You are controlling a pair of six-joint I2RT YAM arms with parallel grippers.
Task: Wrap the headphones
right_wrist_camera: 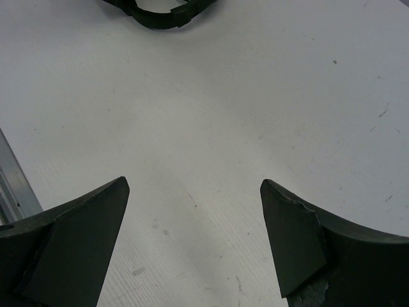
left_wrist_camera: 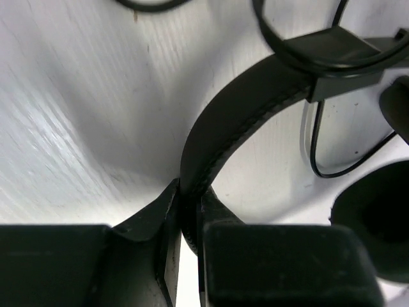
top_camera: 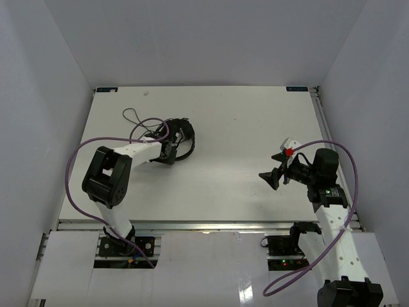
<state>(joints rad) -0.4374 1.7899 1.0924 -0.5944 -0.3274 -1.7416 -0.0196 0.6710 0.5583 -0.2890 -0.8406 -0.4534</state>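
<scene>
- White walls (top_camera: 211,38) box in a white desk (top_camera: 255,121); the headphones (top_camera: 180,137) lie on its left half, a little toward the far edge.
- We see the left gripper (top_camera: 169,152) pinching the headband (left_wrist_camera: 246,118). In the left wrist view its two fingers sit tight on either side of the padded band, near one end of the curve.
- An earcup (left_wrist_camera: 377,233) shows dark at the right edge of that view. The thin cable (top_camera: 132,117) trails in loose loops on the desk beyond the headphones, toward the far left corner.
- The right gripper (top_camera: 271,177) hangs over the right side of the desk, well apart from the headphones, its fingers spread with nothing between them.
- We judge the task barely begun: the cable is not yet wound round anything.
- To do this step well, we would hold the band firmly and steadily in the left pinch, so the headphones neither twist nor slide out while the cable is drawn.
- We would bring the right gripper across to the loose loops and take the cable near its free end if we can find it. Then we would lay turns round the band or cups with light tension only.
- The cable looks thin and limp, so we expect it to slip from a slack hold and to snag on the cups.
- We would also watch the left arm's purple cable (top_camera: 70,176), which arcs close beside the headphones and could catch a loop.
</scene>
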